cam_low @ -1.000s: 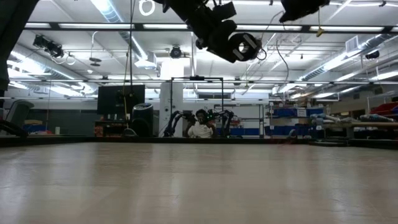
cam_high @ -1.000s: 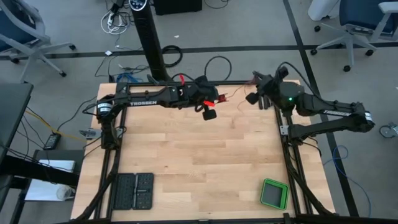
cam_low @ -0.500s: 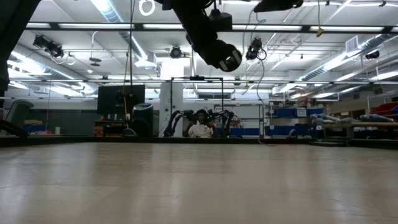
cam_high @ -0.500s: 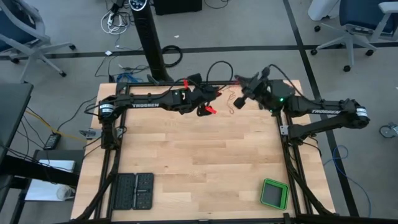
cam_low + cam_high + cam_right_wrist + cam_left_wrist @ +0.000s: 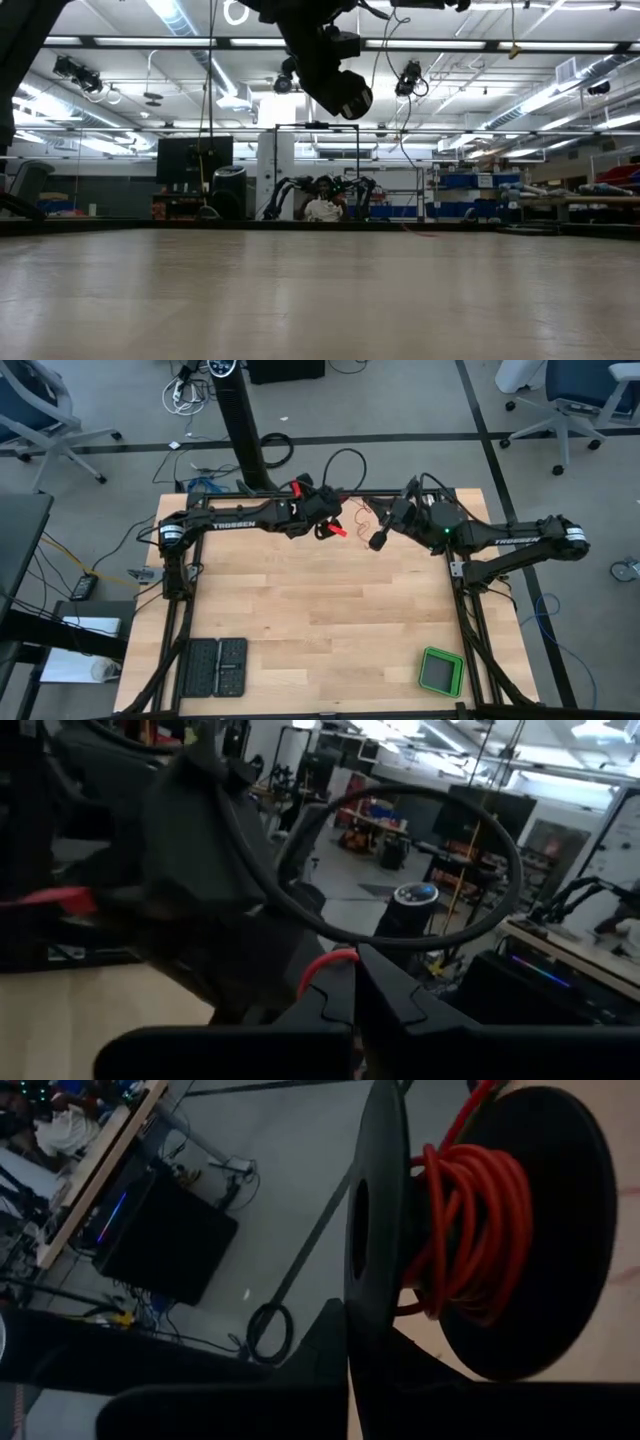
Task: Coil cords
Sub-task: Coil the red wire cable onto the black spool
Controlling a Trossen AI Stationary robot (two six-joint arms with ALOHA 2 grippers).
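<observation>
Left wrist view shows the left end effector (image 5: 350,1350) clamped on a dark spool (image 5: 480,1230) wound with the red-orange cord (image 5: 462,1230). Farther along the table's (image 5: 320,620) back edge, the right end effector (image 5: 378,542) pinches the cord's free stretch. Uneven tension could probably slip turns off the spool.

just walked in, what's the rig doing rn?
Coiling a thin red cord. Both arms are raised over the far edge of the table. The left gripper is shut on a dark spool, with the cord wound in several turns around it. The right gripper is shut on the cord's free stretch close by, apparently feeding it.
</observation>
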